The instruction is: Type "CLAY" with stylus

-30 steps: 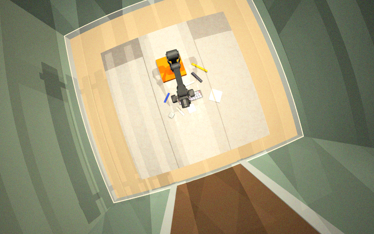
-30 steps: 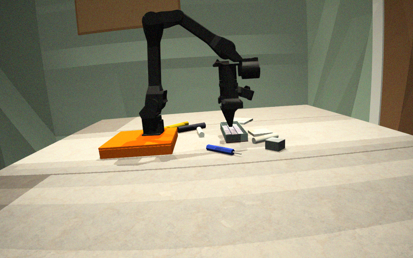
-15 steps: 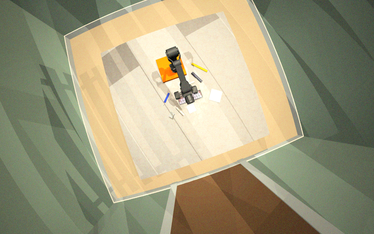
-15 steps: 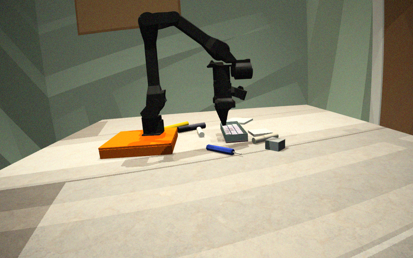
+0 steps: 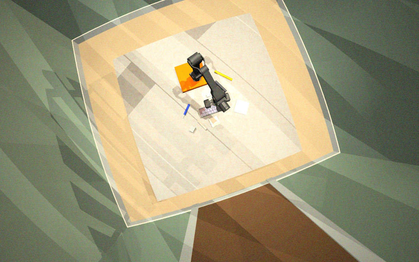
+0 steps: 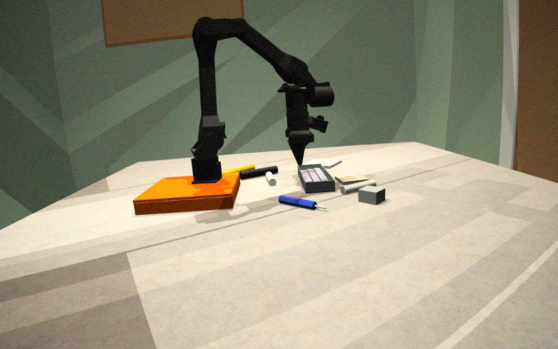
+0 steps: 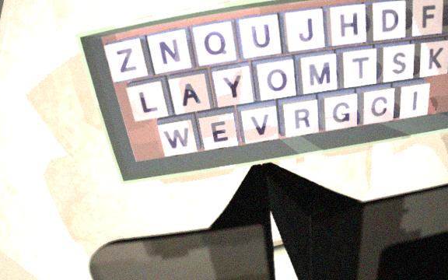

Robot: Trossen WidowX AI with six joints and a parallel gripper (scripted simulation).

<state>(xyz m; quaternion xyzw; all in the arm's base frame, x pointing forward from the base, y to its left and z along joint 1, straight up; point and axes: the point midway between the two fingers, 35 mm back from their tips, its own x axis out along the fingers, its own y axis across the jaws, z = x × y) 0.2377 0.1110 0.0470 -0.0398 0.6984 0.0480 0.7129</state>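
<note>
Charcoal-black, the end effector (image 5: 215, 102) (image 6: 300, 163) (image 7: 262, 173) points down with its fingers closed and nothing between them, its tip seen beside the keyboard (image 5: 201, 114) (image 6: 319, 186) (image 7: 109, 105), below the V key (image 7: 260, 124) in the wrist view; whether it touches the rim I cannot tell. Several slim items lie on the counter (image 5: 253, 137) (image 6: 294, 269): a yellow rod (image 5: 223, 75) (image 6: 241, 168), a black rod (image 5: 220, 86) (image 6: 259, 172), a short white rod (image 5: 208, 95) (image 6: 271, 178), a beige cylinder (image 5: 202, 124) (image 6: 359, 186) and a blue tool with a thin pale tip (image 5: 187, 109) (image 6: 297, 202). Which is the stylus I cannot say for sure, but none is held. Nearby are a white pad (image 5: 241, 106) (image 6: 326, 163), a thin square piece (image 5: 214, 121) (image 6: 351, 178) and a grey block (image 5: 192, 129) (image 6: 371, 195). Letters on the keys read Z N Q U J H D F P, then L A Y O M T S K X, then W E V R G C I, with the right end out of the wrist view. C (image 7: 379, 106) sits in the bottom row; L (image 7: 147, 102), A (image 7: 190, 94) and Y (image 7: 232, 86) adjoin in the middle. Grey-green walls box in the white keys over a reddish bed.
</note>
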